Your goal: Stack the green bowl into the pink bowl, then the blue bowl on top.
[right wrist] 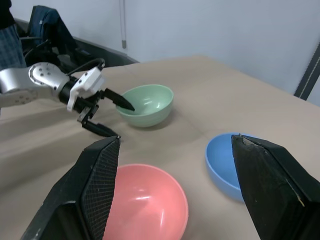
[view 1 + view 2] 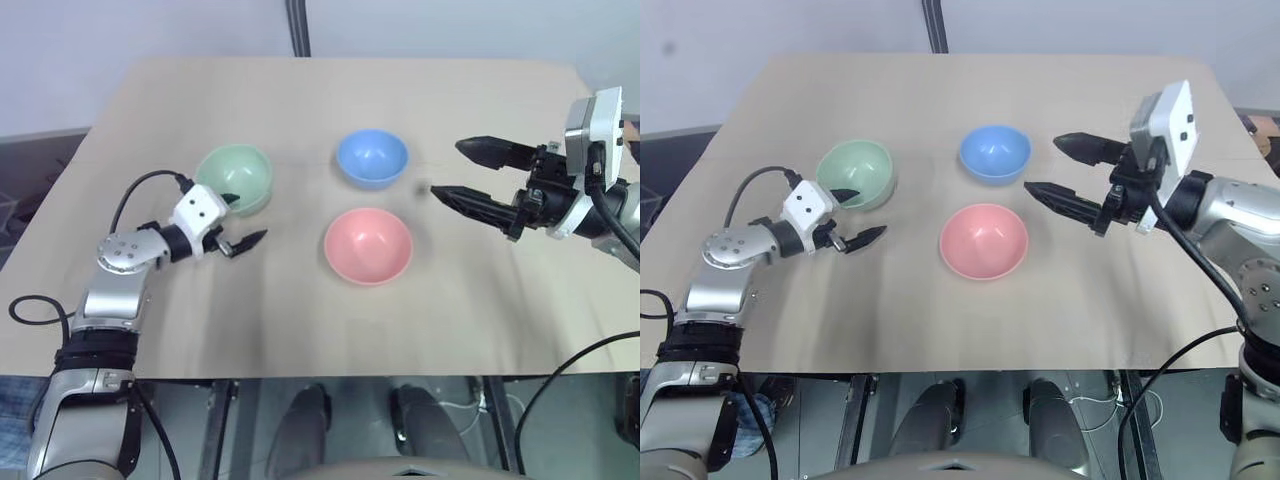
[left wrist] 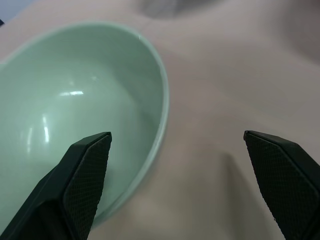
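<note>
On the tan table stand three bowls: the green bowl (image 2: pixel 235 175) at the left, the blue bowl (image 2: pixel 372 157) behind the centre, and the pink bowl (image 2: pixel 368 245) nearest me. My left gripper (image 2: pixel 242 220) is open at the green bowl's (image 3: pixel 75 110) near right rim, with one finger over the inside and the other outside above the table. My right gripper (image 2: pixel 450 168) hangs open and empty above the table, to the right of the blue bowl (image 1: pixel 227 165) and the pink bowl (image 1: pixel 145 205).
The table (image 2: pixel 300 90) is covered in tan cloth, and its front edge (image 2: pixel 330 375) runs close to me. A dark pole (image 2: pixel 297 28) rises behind the far edge. Bare cloth lies between the bowls and to the far right.
</note>
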You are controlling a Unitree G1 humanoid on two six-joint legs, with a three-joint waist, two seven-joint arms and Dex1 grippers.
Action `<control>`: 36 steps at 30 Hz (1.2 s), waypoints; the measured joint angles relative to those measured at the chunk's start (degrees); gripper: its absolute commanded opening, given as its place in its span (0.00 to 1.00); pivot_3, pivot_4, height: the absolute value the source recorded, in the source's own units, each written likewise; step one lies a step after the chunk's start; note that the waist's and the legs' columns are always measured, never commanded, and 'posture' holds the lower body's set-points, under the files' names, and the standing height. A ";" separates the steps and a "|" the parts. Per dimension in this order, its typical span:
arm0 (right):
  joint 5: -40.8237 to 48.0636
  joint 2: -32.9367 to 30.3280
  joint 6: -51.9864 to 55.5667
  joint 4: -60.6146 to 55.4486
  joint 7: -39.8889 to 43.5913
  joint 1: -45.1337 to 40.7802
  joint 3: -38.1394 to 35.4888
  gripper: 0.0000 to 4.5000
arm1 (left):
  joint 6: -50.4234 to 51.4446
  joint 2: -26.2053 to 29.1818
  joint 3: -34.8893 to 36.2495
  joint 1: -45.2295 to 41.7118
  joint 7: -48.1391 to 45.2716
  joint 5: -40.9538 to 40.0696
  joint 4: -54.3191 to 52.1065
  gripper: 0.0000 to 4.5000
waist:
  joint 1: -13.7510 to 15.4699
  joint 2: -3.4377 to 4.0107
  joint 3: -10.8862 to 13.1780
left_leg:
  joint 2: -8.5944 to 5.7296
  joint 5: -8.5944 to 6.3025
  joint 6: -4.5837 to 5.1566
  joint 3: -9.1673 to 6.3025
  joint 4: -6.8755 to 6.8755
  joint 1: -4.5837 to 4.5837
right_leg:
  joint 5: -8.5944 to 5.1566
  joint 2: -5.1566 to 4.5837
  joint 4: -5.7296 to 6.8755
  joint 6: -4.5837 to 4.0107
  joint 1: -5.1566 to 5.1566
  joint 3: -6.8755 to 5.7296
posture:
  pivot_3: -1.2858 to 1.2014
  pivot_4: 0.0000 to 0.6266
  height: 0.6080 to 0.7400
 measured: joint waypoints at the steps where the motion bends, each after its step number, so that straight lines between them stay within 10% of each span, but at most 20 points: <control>1: 0.21 -0.02 -0.15 0.08 -0.09 -0.10 0.00 0.83 | -1.04 0.00 -0.44 -0.47 -0.04 0.62 0.73 1.00 | -0.01 0.00 0.00 | 0.00 0.00 0.00 0.00 0.02 0.00 | 0.00 0.00 0.01 0.00 0.00 0.00 | 0.52 0.24 1.00; 3: 0.58 -0.05 -0.52 0.17 -0.33 -0.14 0.02 0.83 | -2.84 0.05 -0.97 -1.28 -0.46 1.45 2.16 1.00 | -0.01 0.00 0.00 | 0.00 0.00 0.00 0.00 0.04 0.00 | 0.00 0.00 0.02 0.00 0.00 0.00 | 0.52 0.24 1.00; 13: 0.63 -0.09 -2.56 0.23 -1.01 0.20 0.37 0.84 | -7.26 0.58 -0.99 -2.47 -2.23 3.14 4.60 0.01 | -0.05 0.00 0.00 | 0.00 0.00 0.00 0.00 0.09 -0.01 | 0.00 0.01 0.09 0.00 0.00 0.00 | 0.52 0.24 1.00; 36: -0.46 -0.89 -5.25 1.41 0.26 1.19 1.63 0.84 | -14.23 -1.85 -9.26 -25.57 -32.21 -5.42 -0.17 0.01 | -0.20 0.00 -0.01 | -0.05 0.00 0.00 -0.05 0.53 -0.03 | -0.01 0.03 0.60 0.00 0.00 -0.02 | 0.52 0.24 1.00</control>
